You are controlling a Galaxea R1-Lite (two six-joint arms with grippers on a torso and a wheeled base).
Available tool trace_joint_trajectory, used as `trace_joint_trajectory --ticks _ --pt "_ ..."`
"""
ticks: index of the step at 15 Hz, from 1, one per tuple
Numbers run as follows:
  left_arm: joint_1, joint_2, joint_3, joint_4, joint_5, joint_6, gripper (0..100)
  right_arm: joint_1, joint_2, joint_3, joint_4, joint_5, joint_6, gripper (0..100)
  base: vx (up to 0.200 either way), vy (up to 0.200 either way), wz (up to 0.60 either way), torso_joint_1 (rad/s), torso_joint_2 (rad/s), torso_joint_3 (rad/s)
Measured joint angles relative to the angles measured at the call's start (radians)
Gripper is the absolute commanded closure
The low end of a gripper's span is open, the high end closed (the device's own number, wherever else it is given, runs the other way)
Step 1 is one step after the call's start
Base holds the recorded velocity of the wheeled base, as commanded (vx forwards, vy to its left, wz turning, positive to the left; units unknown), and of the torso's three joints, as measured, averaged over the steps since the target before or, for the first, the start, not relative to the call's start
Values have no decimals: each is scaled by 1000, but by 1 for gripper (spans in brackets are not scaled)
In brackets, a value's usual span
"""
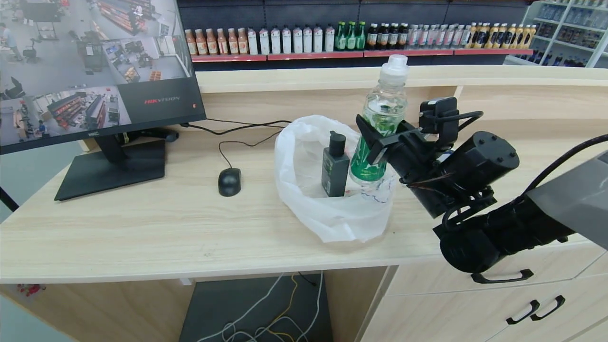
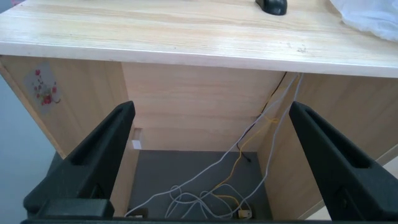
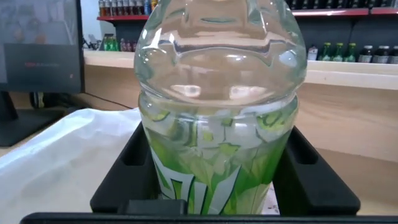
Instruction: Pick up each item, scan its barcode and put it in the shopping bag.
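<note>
A shop: bottle-stocked shelves [image 1: 313,56] behind a wooden checkout counter [image 1: 142,228] with monitor [image 1: 90,66]

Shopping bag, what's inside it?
A pump bottle stands inside the shopping bag; the right gripper holds a green bottle at the bag's mouth. The bag's folds hide the bottom.

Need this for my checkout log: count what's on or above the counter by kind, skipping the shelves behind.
Shopping bag: 1
Bottles: 2 (drink bottle in the right pincer, dark pump bottle inside the bag)
Monitor: 1
Mouse: 1
Total: 5
</note>
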Motion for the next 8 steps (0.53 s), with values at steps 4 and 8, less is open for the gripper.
trace_joint_trajectory --ticks 4,8 --pt "1 0 0 0 0 0 0 -1 48 -43 0 -1 11 100 0 0 0 0 0 0" --pt "1 0 0 0 0 0 0 -5 80 -72 -1 -2 12 100 0 0 0 0 0 0"
